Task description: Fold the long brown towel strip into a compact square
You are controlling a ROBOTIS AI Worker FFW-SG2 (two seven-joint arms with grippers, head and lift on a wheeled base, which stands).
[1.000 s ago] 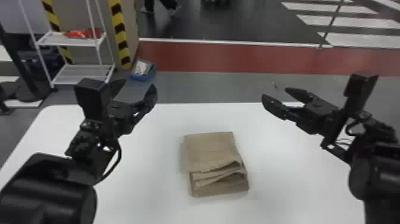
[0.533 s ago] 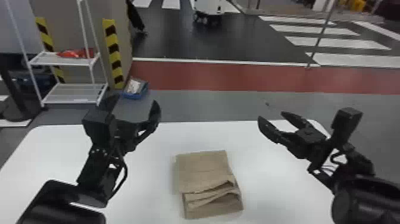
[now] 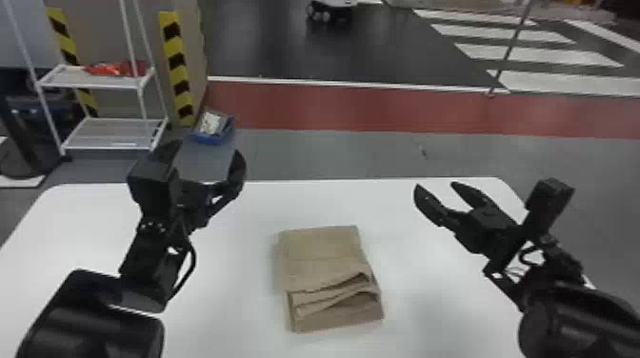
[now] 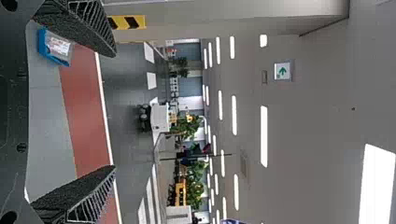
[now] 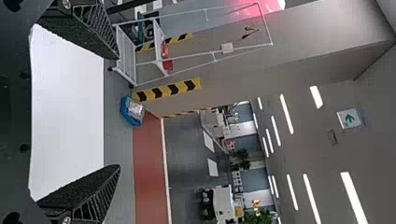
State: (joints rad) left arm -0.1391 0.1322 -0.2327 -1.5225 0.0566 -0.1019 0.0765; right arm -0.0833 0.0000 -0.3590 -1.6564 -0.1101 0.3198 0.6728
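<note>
The brown towel (image 3: 324, 257) lies on the white table in the head view, folded into a roughly rectangular stack with uneven layers along its near side. My left gripper (image 3: 205, 157) is up to the left of the towel, fingers apart and holding nothing. On the other side, my right gripper (image 3: 435, 188) is raised to the towel's right, open and apart from it. In the left wrist view the left gripper (image 4: 114, 111) has a wide gap between its fingers. The right wrist view likewise has the right gripper (image 5: 119, 112) spread wide.
The white table (image 3: 228, 285) extends around the towel. Beyond its far edge, a white shelf rack (image 3: 109, 85) with a red item and a blue bin (image 3: 213, 127) stand on the floor at the left. A thin post rises at the far right.
The head view has tilted, so the table first sits lower in it. Both arms have shifted slightly, the left forearm standing more upright. The towel's folded shape is the same.
</note>
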